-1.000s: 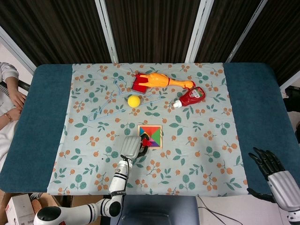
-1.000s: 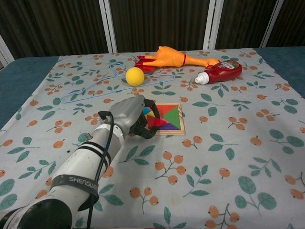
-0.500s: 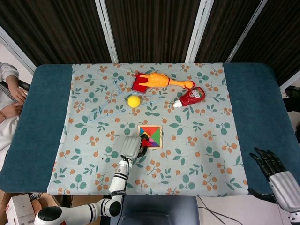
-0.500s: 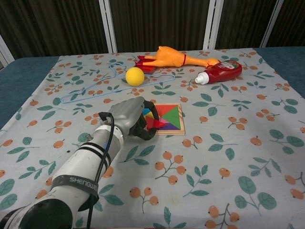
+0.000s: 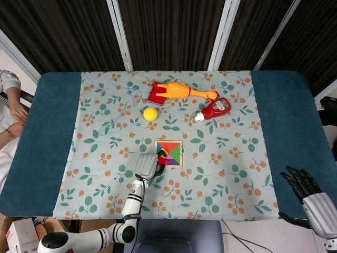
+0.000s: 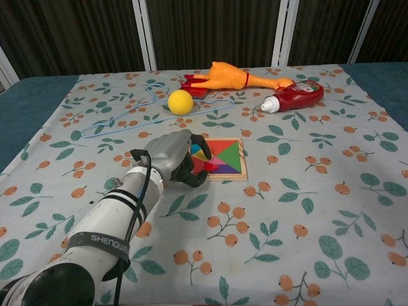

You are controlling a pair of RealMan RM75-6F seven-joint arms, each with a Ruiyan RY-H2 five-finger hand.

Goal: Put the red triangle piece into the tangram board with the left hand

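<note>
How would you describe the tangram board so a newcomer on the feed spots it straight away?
Start from the floral tablecloth and look at its middle, nearer the robot than the yellow ball. The tangram board lies flat there, with the left hand at its left edge. It is the only square wooden frame filled with many-coloured triangles.

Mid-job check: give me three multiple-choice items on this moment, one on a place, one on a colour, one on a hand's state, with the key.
1. Where is the wooden tangram board?
A. beside the blue wire hanger
B. mid-cloth, right by the left hand
C. on the bare blue table edge

2. What colour is the ball?
A. yellow
B. green
C. white

3. What is the right hand doing?
A. gripping the ketchup bottle
B. pressing the board
C. holding nothing, fingers apart

Key: 1 B, the left hand is at the board's left edge; 2 A, it shows plain yellow; 3 C, it sits away from every object, off the cloth's corner.
</note>
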